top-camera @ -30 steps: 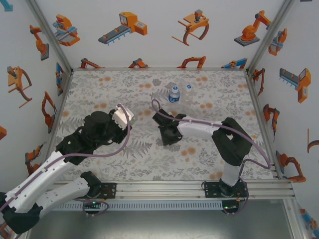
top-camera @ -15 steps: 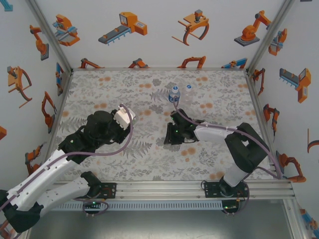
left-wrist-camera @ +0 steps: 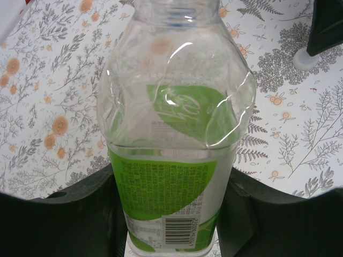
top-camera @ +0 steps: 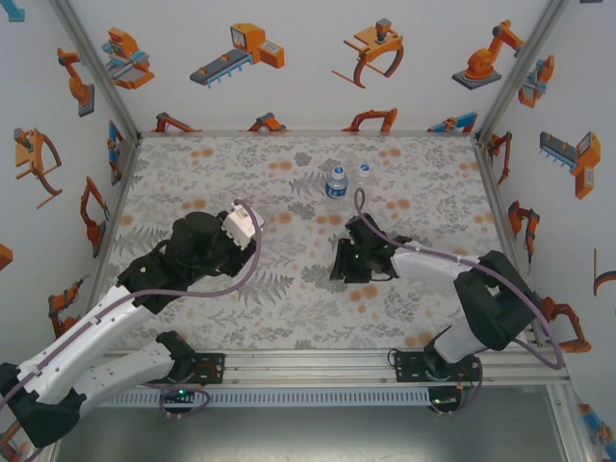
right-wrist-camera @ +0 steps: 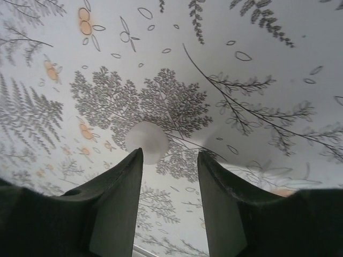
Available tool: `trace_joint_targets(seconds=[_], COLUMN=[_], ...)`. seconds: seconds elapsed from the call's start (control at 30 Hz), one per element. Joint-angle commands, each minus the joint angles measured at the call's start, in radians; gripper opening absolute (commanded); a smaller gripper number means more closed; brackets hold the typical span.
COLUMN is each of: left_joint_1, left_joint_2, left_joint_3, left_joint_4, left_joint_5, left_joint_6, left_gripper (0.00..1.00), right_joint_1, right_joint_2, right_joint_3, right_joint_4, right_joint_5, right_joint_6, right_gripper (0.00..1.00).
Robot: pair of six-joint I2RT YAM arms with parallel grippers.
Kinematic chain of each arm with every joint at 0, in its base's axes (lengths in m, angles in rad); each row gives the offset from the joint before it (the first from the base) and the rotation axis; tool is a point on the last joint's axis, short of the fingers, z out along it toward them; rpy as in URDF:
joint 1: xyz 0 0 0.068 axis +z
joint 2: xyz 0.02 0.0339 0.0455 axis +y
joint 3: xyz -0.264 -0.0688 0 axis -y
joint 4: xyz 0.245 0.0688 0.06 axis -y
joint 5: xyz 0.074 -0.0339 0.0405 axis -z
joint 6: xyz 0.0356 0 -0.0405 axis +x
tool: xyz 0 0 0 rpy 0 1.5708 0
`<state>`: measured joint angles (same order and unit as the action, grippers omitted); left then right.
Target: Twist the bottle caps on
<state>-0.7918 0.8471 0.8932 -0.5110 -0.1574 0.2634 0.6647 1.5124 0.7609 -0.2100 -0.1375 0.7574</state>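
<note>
Three views, each itemised against the right gripper.

Top external: the right gripper (top-camera: 345, 262) hangs low over the floral bench (top-camera: 192, 173), pointing down. Beyond it, well apart, the blue-label bottle (top-camera: 336, 183) and the plain bottle (top-camera: 364, 173) stand upright just beside each other. They both look capped. Well apart on its left-arm side is the left gripper (top-camera: 236, 229), its load hard to make out.

Left wrist: the left gripper's fingers (left-wrist-camera: 69, 225) are clenched on the green-label bottle (left-wrist-camera: 171, 160), low on the label. The neck is bare and the mouth is cut off by the frame edge. One white cap (left-wrist-camera: 304, 59) lies on the bench right under a right-gripper finger (left-wrist-camera: 328, 24).

Right wrist: the right gripper's fingers are parted with nothing between them. The cap lies flat just past one fingertip, off-centre to the gap.

Progress, as judged: the green-label bottle is uncapped and its cap is not yet picked up. Grasping, seating and screwing all remain.
</note>
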Motion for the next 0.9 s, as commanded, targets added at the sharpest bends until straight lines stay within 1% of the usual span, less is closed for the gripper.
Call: trace_joint_targets(seconds=[0.0, 0.1, 0.23, 0.37, 0.53, 0.87], left_joint_1=[0.004, 0.006, 0.006, 0.006, 0.006, 0.006], left_joint_2=[-0.005, -0.006, -0.007, -0.008, -0.008, -0.023], left_joint_3=[0.000, 0.000, 0.000, 0.000, 0.001, -0.004], left_joint_4=[0.015, 0.014, 0.011, 0.011, 0.007, 0.003], left_joint_5=[0.012, 0.012, 0.013, 0.015, 0.017, 0.017], left_joint_6=[0.004, 0.004, 0.002, 0.003, 0.001, -0.006], left_gripper=[0.11, 0.11, 0.11, 0.11, 0.11, 0.12], right_joint_1=[0.039, 0.081, 0.131, 0.174, 0.202, 0.213], right_joint_2=[-0.016, 0.002, 0.035, 0.094, 0.165, 0.240], right_joint_3=[0.106, 0.169, 0.215, 0.282, 0.336, 0.347], right_joint_4=[-0.155, -0.219, -0.237, -0.285, -0.314, -0.284], right_joint_5=[0.120, 0.181, 0.199, 0.244, 0.250, 0.219], right_joint_6=[-0.086, -0.146, -0.229, -0.278, -0.288, -0.263], right_gripper=[0.43, 0.43, 0.44, 0.46, 0.47, 0.46])
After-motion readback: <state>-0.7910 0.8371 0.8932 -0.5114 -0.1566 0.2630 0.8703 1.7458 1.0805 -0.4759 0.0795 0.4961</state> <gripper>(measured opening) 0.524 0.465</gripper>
